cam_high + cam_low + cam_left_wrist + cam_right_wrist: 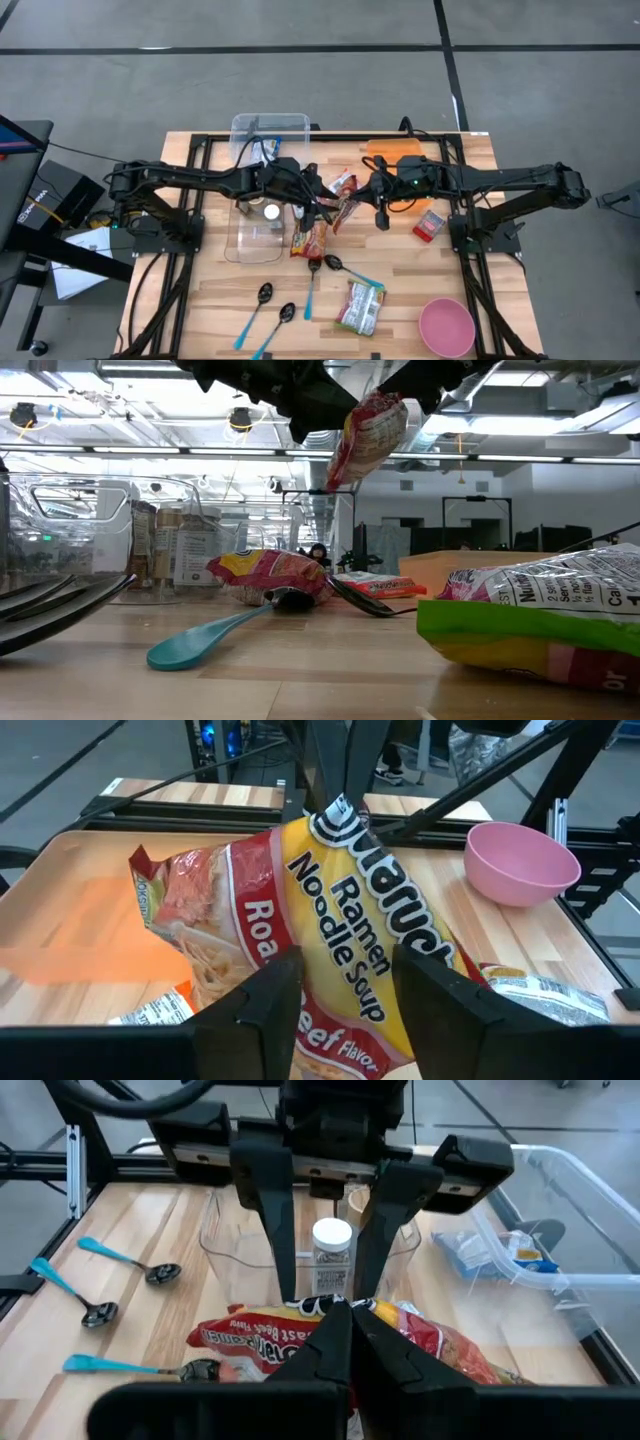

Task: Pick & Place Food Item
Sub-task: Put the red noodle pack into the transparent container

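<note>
Above the bench [400, 300], beside the clear container [268, 140], the ramen packet [345, 212] hangs pinched by the closed right end effector [352, 203]; the left end effector [322, 212] straddles it, fingers parted.

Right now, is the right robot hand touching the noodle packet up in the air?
Touching. In the left wrist view, the right gripper is pinched shut on the top edge of the ramen packet, holding it above the table.

Pink bowl [446, 327], orange board [392, 152], clear bin [270, 130] and teal-handled spoons [255, 312] on table [200, 310]
</note>
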You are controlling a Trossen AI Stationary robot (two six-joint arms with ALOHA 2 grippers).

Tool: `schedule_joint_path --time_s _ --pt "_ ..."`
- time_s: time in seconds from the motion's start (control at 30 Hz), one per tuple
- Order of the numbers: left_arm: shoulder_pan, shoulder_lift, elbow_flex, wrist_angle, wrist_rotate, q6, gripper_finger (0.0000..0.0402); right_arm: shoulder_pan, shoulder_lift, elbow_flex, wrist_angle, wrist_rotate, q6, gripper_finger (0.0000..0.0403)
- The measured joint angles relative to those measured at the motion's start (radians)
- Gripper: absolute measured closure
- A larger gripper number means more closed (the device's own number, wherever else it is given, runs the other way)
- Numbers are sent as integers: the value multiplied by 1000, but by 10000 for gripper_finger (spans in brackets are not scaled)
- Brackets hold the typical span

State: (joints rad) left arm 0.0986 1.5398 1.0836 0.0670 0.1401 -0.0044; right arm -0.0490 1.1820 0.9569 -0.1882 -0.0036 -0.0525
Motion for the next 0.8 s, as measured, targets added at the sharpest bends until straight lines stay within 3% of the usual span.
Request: schedule_joint_path --time_s 0.27,0.63,0.8 --pt "0 0 0 5 0 0 278 0 0 0 6 0 0 403" --pt "0 0 0 32 8 -39 387 0 0 1 11 0 0 403" --pt "-3 0 0 32 26 -64 397 2 0 1 10 0 0 403"
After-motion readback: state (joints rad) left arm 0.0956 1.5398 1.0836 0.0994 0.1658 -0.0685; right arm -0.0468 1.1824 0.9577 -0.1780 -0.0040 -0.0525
